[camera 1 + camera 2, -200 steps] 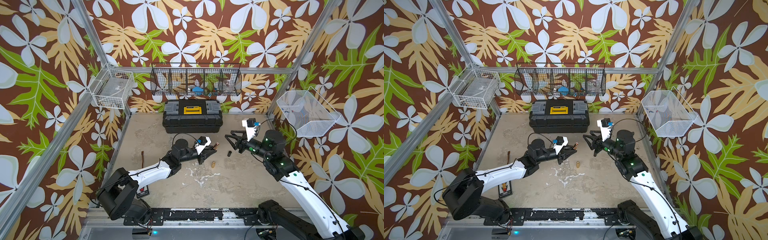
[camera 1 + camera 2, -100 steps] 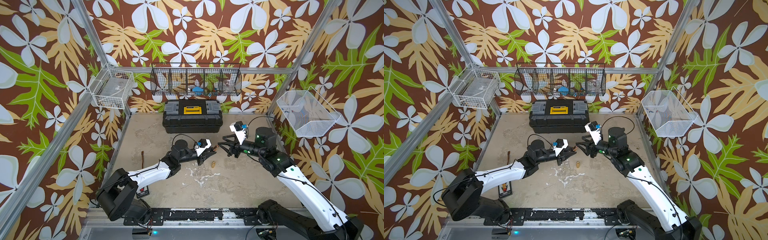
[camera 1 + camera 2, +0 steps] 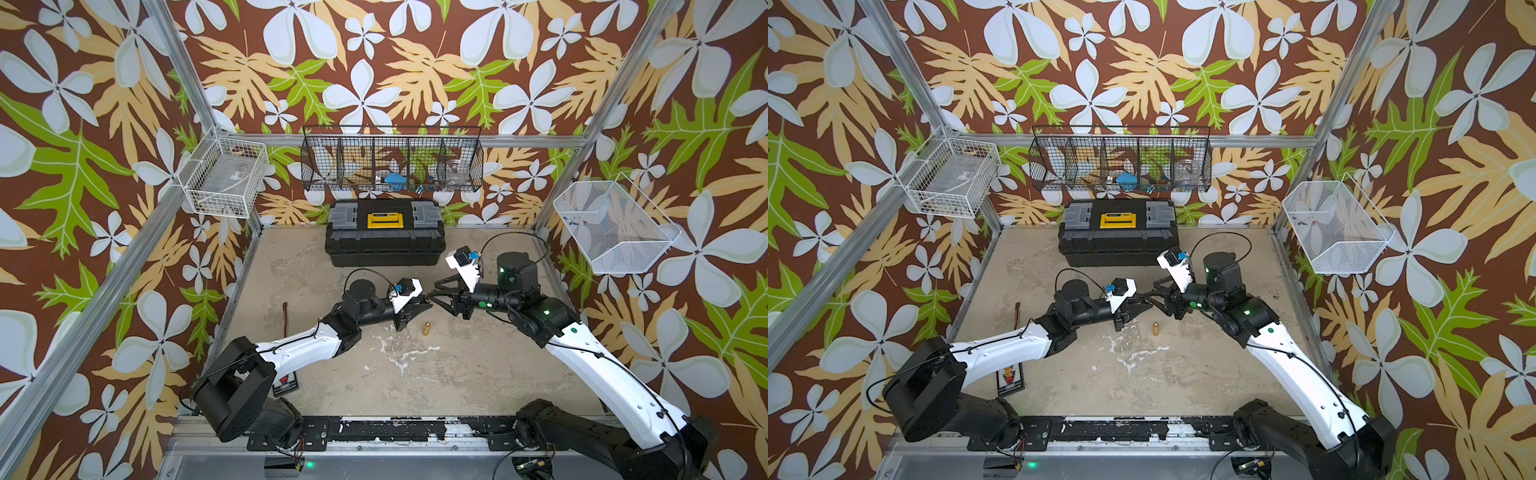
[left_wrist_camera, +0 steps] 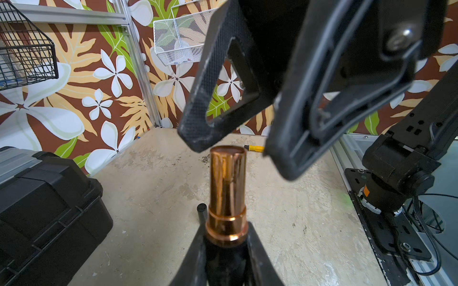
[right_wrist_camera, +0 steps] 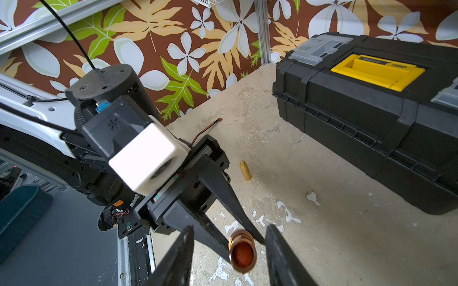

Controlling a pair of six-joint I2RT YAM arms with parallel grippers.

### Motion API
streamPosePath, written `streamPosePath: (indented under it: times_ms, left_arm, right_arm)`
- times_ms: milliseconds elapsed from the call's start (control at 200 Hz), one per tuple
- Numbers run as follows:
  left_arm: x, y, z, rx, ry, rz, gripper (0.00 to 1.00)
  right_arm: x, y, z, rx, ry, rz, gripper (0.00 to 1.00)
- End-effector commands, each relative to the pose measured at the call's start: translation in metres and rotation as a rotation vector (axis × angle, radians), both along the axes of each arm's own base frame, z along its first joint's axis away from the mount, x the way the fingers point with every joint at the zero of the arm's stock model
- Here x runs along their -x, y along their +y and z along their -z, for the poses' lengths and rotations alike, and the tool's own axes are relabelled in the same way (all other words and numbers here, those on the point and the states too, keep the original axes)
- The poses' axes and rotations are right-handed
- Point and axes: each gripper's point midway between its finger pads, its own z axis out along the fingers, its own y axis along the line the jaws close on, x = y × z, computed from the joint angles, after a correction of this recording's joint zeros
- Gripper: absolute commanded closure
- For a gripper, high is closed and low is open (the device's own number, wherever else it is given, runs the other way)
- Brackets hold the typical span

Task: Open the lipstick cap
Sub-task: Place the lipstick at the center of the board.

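- Floral-papered walls enclose a scuffed beige surface (image 3: 457, 374), with a black toolbox (image 3: 382, 237) at the back.
- Left end effector (image 4: 226, 245) pinches the copper lipstick (image 4: 228, 183) by its base, held off the surface.
- Right end effector (image 5: 230, 229) stands spread, one finger on either side of the lipstick's free end, with a gap on each side.

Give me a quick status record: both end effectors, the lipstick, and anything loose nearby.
left end effector: shut on the lipstick, gripping its black base
right end effector: open, one finger on each side of the copper tube, gaps visible
cap: off, black, on the table; open copper tube pointing toward the right end effector
loose on table: small gold cylinder
behind: black toolbox, closed
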Motion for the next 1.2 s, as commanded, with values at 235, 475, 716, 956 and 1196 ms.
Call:
streamPosePath:
  times_ms: [235,475,716,956,1196]
  left_arm:
    - [0.000,0.001,-0.006,0.017,-0.015,0.000,0.87]
    - [0.000,0.001,-0.006,0.016,-0.011,-0.003,0.87]
    - [-0.002,0.002,-0.003,0.013,-0.001,-0.017,0.84]
    - [-0.003,0.000,-0.002,0.013,0.011,-0.013,0.80]
    - [-0.002,0.000,0.000,0.010,0.014,-0.005,0.59]
  right_arm:
    - [-0.001,0.005,0.011,0.042,0.012,-0.002,0.63]
    - [-0.002,0.005,0.014,0.051,0.019,0.001,0.74]
    - [-0.004,0.003,0.015,0.061,0.013,0.020,0.77]
    - [-0.004,0.000,0.015,0.060,0.001,0.035,0.79]
    - [-0.007,-0.002,0.016,0.051,-0.002,0.065,0.80]
